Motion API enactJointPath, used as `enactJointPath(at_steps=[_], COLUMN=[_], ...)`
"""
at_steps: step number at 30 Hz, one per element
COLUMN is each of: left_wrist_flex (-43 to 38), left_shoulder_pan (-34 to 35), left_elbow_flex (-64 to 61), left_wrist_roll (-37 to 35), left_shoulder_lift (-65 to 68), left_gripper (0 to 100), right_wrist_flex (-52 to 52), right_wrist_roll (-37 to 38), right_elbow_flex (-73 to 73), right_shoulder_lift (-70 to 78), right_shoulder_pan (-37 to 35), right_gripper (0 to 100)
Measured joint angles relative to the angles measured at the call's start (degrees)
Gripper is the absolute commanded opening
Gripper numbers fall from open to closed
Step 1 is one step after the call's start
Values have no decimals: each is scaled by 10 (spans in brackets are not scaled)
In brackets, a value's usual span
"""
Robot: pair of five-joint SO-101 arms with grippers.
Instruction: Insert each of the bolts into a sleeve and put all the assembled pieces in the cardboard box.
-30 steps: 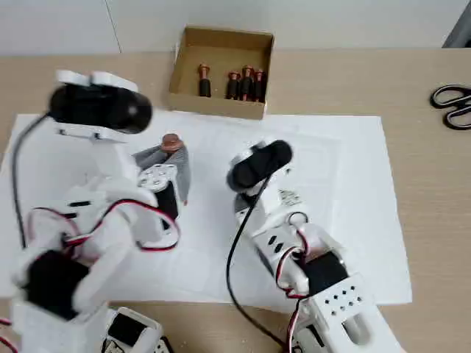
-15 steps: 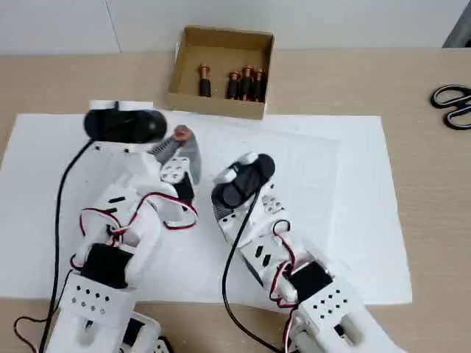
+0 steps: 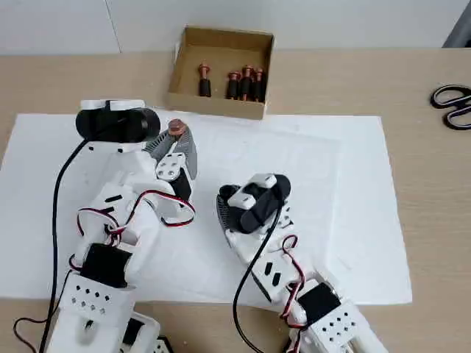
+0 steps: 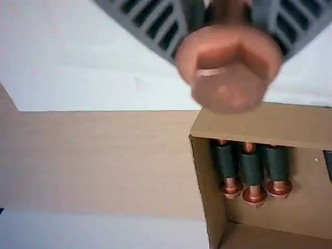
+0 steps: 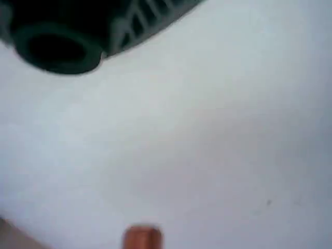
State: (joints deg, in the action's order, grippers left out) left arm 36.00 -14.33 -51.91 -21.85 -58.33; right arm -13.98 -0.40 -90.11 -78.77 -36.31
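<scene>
My left gripper [image 3: 176, 136] is shut on a copper bolt [image 3: 175, 129], held head-up over the white sheet just in front of the cardboard box [image 3: 182, 73]. In the left wrist view the bolt's head [image 4: 228, 67] sits between the grey fingers [image 4: 145, 21], with the box [image 4: 249, 127] beyond. Several assembled bolt-and-sleeve pieces [image 3: 243, 84] lie in the box. My right gripper [image 5: 67, 36] is shut on a dark green sleeve [image 5: 57, 49], held above the sheet; a copper bolt [image 5: 142, 238] shows farther off. In the high view the right arm [image 3: 254, 202] is mid-sheet.
A white paper sheet [image 3: 338, 184] covers the middle of the wooden table [image 3: 368, 81]. Black scissors [image 3: 452, 103] lie at the far right edge. The two arms stand close together over the sheet.
The left arm has stretched toward the box, carrying the bolt nearer to it. The right arm has pulled back toward the table's near edge.
</scene>
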Motion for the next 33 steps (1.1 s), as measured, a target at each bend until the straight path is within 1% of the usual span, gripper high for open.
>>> enactJointPath(at_steps=[3, 6, 10, 12, 14, 18, 23, 29, 33], left_wrist_flex=[-3, -24, -50, -52, -52, -52, -52, -53, -55], left_shoulder_pan=[-23, -43, -47, -47, -47, -69, -84, -102, -104], left_elbow_flex=[-8, -25, -44, -47, -48, -49, -53, -93, -94], left_wrist_roll=[0, 0, 0, -1, -17, -45, -49, -47, -46], left_shoulder_lift=[-1, -1, -1, -1, -1, -1, -1, -3, -4], left_gripper=[6, 6, 6, 6, 6, 6, 6, 6, 6], right_wrist_flex=[0, 0, 0, 0, 0, 0, 0, 0, 0], right_wrist_roll=[0, 0, 0, 0, 0, 0, 0, 0, 0], right_elbow_flex=[-13, -19, -19, -19, -19, -19, -19, -20, -20], right_shoulder_lift=[-9, -12, -12, -12, -12, -12, -12, -11, -11], right_shoulder_pan=[0, 0, 0, 0, 0, 0, 0, 0, -1], right_gripper=[4, 4, 4, 4, 4, 4, 4, 4, 4])
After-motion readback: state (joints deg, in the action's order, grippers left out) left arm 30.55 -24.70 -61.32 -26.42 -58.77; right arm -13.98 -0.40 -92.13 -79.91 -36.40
